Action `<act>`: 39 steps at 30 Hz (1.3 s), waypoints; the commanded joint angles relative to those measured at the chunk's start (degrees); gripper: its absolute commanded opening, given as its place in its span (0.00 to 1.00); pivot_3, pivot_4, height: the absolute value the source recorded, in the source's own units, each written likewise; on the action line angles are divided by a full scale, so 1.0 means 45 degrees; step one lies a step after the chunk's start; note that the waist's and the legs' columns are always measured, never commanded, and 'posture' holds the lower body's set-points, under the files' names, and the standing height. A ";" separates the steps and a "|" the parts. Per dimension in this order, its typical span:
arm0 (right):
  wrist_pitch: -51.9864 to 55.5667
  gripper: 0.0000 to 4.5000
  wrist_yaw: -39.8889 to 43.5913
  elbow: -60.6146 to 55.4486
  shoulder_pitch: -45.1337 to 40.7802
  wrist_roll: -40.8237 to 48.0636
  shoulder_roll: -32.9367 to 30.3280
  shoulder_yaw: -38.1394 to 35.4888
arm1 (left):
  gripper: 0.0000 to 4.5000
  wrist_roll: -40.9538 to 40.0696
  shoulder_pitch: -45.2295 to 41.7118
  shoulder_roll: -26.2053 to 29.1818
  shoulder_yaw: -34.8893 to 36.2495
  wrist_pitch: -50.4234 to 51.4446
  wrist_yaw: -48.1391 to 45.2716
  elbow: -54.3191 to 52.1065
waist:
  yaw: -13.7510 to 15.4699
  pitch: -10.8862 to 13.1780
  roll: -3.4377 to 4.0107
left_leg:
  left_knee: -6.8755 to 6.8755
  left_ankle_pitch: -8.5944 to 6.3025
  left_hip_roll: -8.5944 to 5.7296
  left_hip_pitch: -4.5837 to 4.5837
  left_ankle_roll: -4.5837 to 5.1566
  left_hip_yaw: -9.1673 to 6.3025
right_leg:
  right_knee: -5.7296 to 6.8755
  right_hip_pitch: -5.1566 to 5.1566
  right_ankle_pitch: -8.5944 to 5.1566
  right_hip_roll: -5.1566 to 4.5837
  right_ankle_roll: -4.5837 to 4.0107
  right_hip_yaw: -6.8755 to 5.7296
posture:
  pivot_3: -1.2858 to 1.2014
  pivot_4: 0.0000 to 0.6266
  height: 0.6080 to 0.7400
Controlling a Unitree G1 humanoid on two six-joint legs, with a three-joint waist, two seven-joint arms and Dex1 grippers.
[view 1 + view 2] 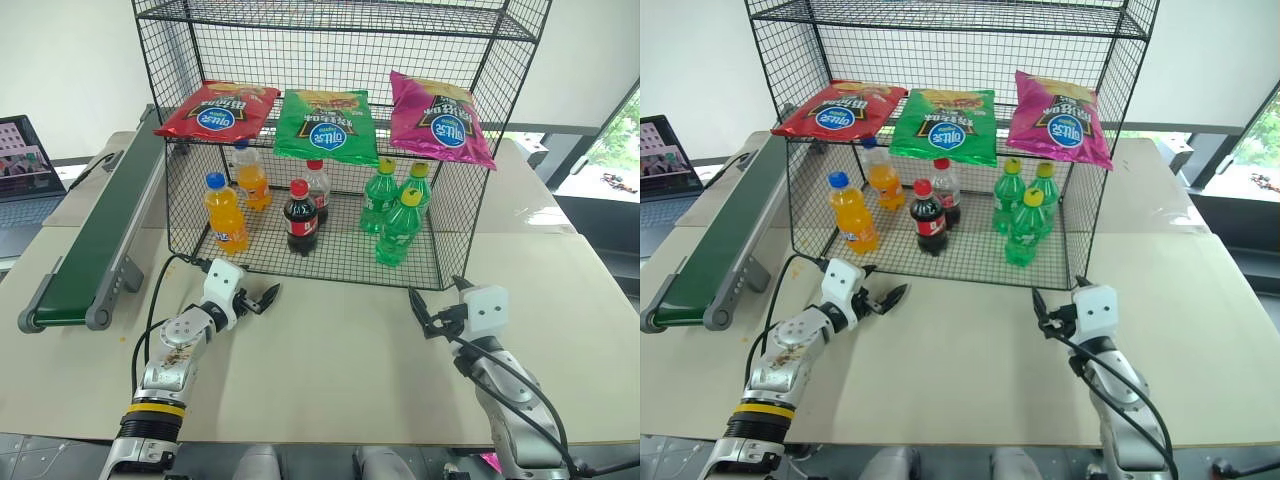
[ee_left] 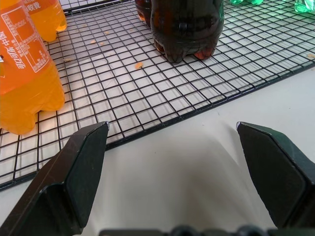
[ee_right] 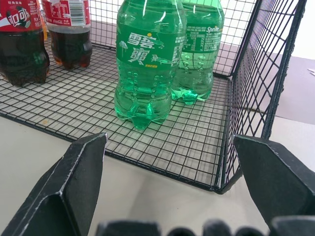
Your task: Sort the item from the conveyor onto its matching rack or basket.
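The red chip bag lies flat at the left end of the middle tier of the black wire rack, its front edge hanging over the shelf. The dark green conveyor runs along the table's left side with nothing on its belt. My left gripper hovers open and empty over the table just in front of the rack's bottom tier, near the orange bottle. My right gripper is open and empty in front of the rack's right corner, facing the green bottles.
A green bag and a magenta bag lie beside the red one. Orange soda, cola and green bottles stand on the bottom tier. A laptop sits far left. Bare tabletop lies between my arms.
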 commanded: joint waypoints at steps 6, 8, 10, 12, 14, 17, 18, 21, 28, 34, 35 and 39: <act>-0.0367 1.00 -0.0032 -0.0862 0.0420 -0.0045 -0.0058 -0.0279 | 0.98 0.0173 0.0214 0.0106 0.0095 -0.0461 0.0075 -0.0659 | -0.0007 -0.0002 0.0004 | 0.0000 0.0000 0.0000 0.0000 0.0000 -0.0008 | -0.0004 0.0006 -0.0001 0.0000 0.0000 -0.0004 | 0.52 0.24 1.00; -0.0346 1.00 -0.0045 -0.0900 0.0447 -0.0056 -0.0048 -0.0255 | 0.98 0.0170 0.0204 0.0099 0.0087 -0.0376 0.0097 -0.0781 | -0.0018 -0.0002 0.0004 | 0.0000 0.0000 0.0000 0.0001 0.0000 -0.0008 | -0.0002 0.0006 -0.0001 0.0000 -0.0001 -0.0005 | 0.52 0.24 1.00; -0.0318 1.00 -0.0035 -0.0903 0.0440 -0.0085 -0.0062 -0.0217 | 0.98 0.0173 0.0167 0.0089 0.0081 -0.0310 0.0131 -0.0848 | -0.0005 -0.0002 0.0004 | 0.0000 0.0000 0.0000 0.0002 0.0000 -0.0012 | 0.0000 0.0007 -0.0001 0.0001 -0.0002 -0.0008 | 0.52 0.24 1.00; -0.0291 1.00 -0.0019 -0.0899 0.0414 -0.0094 -0.0082 -0.0210 | 0.98 0.0179 0.0136 0.0068 0.0078 -0.0265 0.0173 -0.0880 | -0.0001 -0.0002 0.0004 | 0.0003 0.0000 0.0000 0.0002 0.0000 -0.0016 | -0.0001 0.0011 -0.0002 0.0001 -0.0002 -0.0011 | 0.52 0.24 1.00; -0.0275 1.00 -0.0029 -0.0882 0.0342 -0.0079 -0.0076 -0.0241 | 0.98 0.0187 0.0128 0.0058 0.0068 -0.0237 0.0198 -0.0921 | -0.0005 -0.0002 0.0004 | 0.0003 0.0000 0.0000 0.0001 0.0000 -0.0017 | -0.0003 0.0012 -0.0002 0.0001 -0.0002 -0.0012 | 0.52 0.24 1.00; -0.0245 1.00 -0.0055 -0.0880 0.0247 -0.0076 -0.0061 -0.0296 | 0.98 0.0186 0.0129 0.0058 0.0069 -0.0194 0.0234 -0.0980 | -0.0011 -0.0003 0.0005 | 0.0002 0.0000 0.0000 0.0002 0.0000 -0.0019 | -0.0002 0.0012 -0.0003 0.0001 -0.0003 -0.0013 | 0.52 0.24 1.00; -0.0244 1.00 -0.0064 -0.0861 0.0219 -0.0081 -0.0050 -0.0306 | 0.98 0.0186 0.0126 0.0050 0.0071 -0.0188 0.0256 -0.0983 | -0.0009 -0.0003 0.0005 | 0.0002 0.0000 0.0000 0.0002 0.0000 -0.0021 | -0.0002 0.0012 -0.0003 0.0001 -0.0004 -0.0014 | 0.52 0.24 1.00; -0.0257 1.00 -0.0084 -0.0723 0.0101 -0.0114 -0.0024 -0.0299 | 0.98 0.0180 0.0093 0.0000 0.0064 -0.0200 0.0320 -0.0965 | -0.0004 -0.0003 0.0005 | 0.0002 0.0000 0.0000 0.0002 0.0000 -0.0021 | -0.0002 0.0012 -0.0003 0.0001 -0.0003 -0.0015 | 0.52 0.24 1.00; -0.0214 1.00 -0.0098 -0.0676 -0.0064 -0.0199 0.0065 -0.0219 | 0.98 0.0225 -0.0109 0.0047 0.0099 -0.0275 0.0368 -0.0773 | 0.0008 -0.0003 0.0005 | 0.0002 0.0000 0.0000 0.0001 0.0000 -0.0026 | -0.0002 0.0014 -0.0003 0.0001 -0.0004 -0.0019 | 0.52 0.24 1.00; -0.0208 1.00 -0.0120 -0.0717 -0.0011 -0.0245 0.0099 -0.0208 | 0.98 0.0271 -0.0189 0.0105 0.0081 -0.0342 0.0329 -0.0703 | -0.0015 -0.0003 0.0006 | 0.0003 0.0000 0.0000 0.0001 0.0000 -0.0027 | -0.0002 0.0014 -0.0003 0.0001 -0.0004 -0.0020 | 0.52 0.24 1.00; -0.0206 1.00 -0.0120 -0.0716 -0.0014 -0.0252 0.0100 -0.0208 | 0.98 0.0261 -0.0208 0.0087 0.0063 -0.0320 0.0322 -0.0728 | -0.0014 -0.0003 0.0006 | 0.0003 0.0000 0.0000 0.0001 0.0000 -0.0028 | -0.0002 0.0014 -0.0003 0.0001 -0.0004 -0.0020 | 0.52 0.24 1.00; -0.0202 1.00 -0.0123 -0.0723 -0.0051 -0.0267 0.0116 -0.0197 | 0.98 0.0233 -0.0294 0.0050 0.0025 -0.0289 0.0284 -0.0804 | -0.0002 -0.0003 0.0005 | 0.0003 0.0000 0.0000 0.0000 0.0000 -0.0028 | -0.0002 0.0015 -0.0003 0.0001 -0.0004 -0.0022 | 0.52 0.24 1.00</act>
